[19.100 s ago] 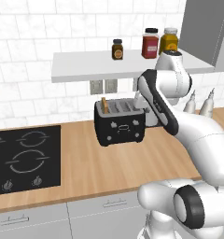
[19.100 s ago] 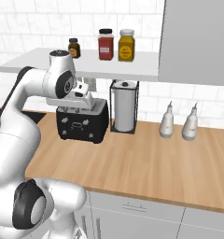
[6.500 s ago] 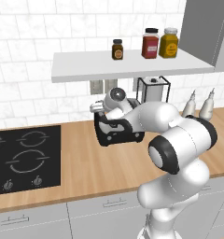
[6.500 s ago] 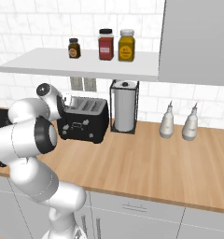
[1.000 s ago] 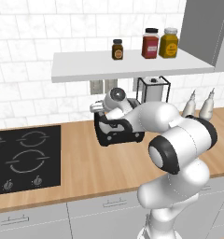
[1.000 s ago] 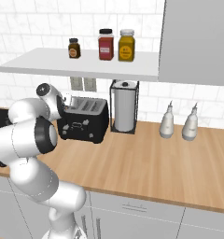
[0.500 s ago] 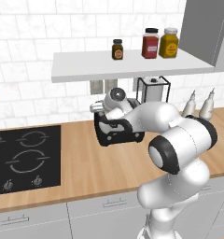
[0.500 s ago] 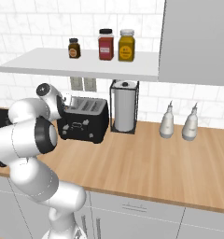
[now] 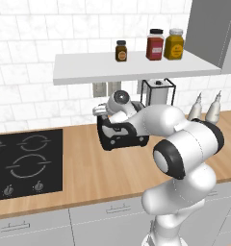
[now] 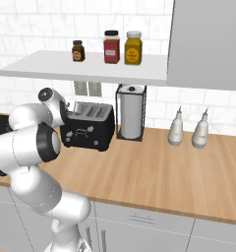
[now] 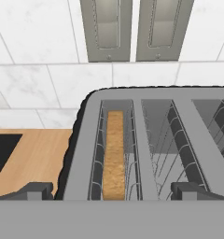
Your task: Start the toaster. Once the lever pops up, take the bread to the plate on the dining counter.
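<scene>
While the gripper (image 11: 111, 191) is held wide open above the toaster (image 11: 151, 140), nothing is grasped; the bread (image 11: 114, 156) is seen standing in the leftmost slot, with tiled wall and two outlets (image 11: 137, 30) beyond

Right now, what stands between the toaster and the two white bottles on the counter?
In the right base view, a paper towel roll in a black wire holder stands between the toaster and the white bottles.

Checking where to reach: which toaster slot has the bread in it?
The leftmost slot in the hand view: the bread stands on edge in it, while the toaster's other slots show only bare wire guides.
</scene>
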